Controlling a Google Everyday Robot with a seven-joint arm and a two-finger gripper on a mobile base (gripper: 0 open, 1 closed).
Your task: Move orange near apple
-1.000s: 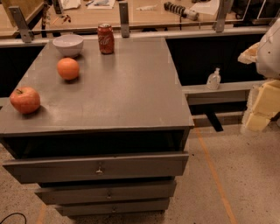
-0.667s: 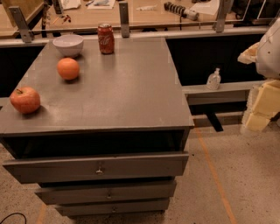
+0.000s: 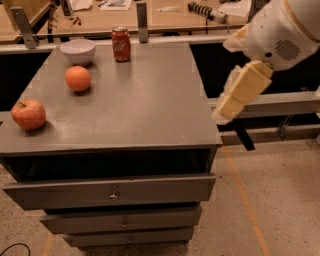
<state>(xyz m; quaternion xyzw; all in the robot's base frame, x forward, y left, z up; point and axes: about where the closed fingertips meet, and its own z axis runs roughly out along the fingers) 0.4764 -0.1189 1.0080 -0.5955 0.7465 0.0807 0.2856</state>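
The orange [image 3: 78, 78] sits on the grey cabinet top [image 3: 140, 105], at the back left. The red apple [image 3: 28, 114] with a dark stem sits nearer the front left edge, about a hand's width from the orange. My gripper [image 3: 222, 114] hangs off the white arm at the right, just beyond the cabinet's right edge and above floor level. It is far from both fruits and holds nothing that I can see.
A white bowl [image 3: 78, 50] and a red soda can [image 3: 120, 44] stand at the back of the cabinet top. The top drawer [image 3: 112, 190] is pulled slightly out. A wooden bench [image 3: 165, 12] with clutter runs behind, and a metal rail [image 3: 280, 102] runs at the right.
The arm and gripper have swung left, from the far right of the view to the cabinet's right edge. The orange, apple, bowl and can have not moved.
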